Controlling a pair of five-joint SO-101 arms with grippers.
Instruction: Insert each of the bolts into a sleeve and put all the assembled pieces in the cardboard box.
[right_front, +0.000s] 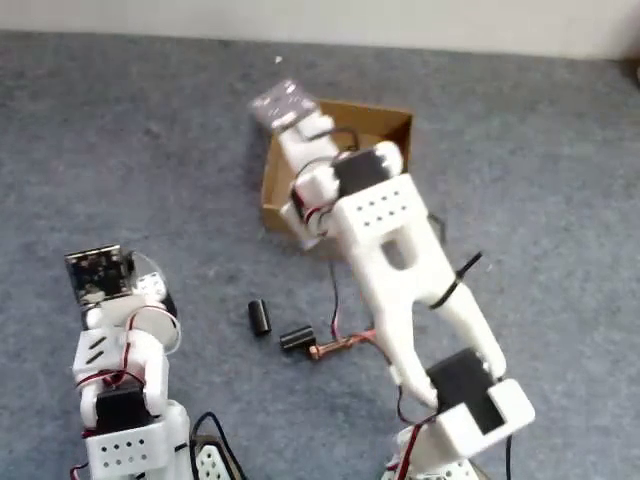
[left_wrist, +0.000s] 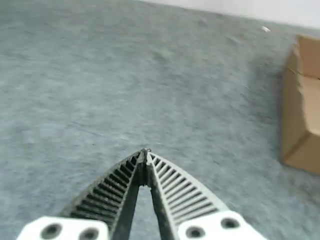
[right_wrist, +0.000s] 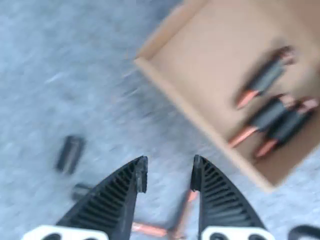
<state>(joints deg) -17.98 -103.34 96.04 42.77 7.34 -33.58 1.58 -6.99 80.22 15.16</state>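
The cardboard box (right_front: 392, 121) stands at the back of the grey carpet. Three assembled pieces lie inside it, black sleeves with copper bolt tips (right_wrist: 265, 77) (right_wrist: 263, 118) (right_wrist: 288, 126). My right gripper (right_wrist: 169, 171) hangs open and empty over the carpet just outside the box's wall (right_wrist: 186, 108). Two loose black sleeves (right_front: 260, 317) (right_front: 296, 338) lie mid-table, beside copper bolts (right_front: 340, 346). The right wrist view shows both loose sleeves and the bolts (right_wrist: 149, 230) beyond the fingers. My left gripper (left_wrist: 145, 156) is shut on nothing, low over bare carpet at the front left.
The right arm (right_front: 400, 260) stretches from the front right across to the box and hides part of it. The left arm (right_front: 120, 380) stays folded at the front left. The box's corner (left_wrist: 301, 115) lies well off from the left gripper.
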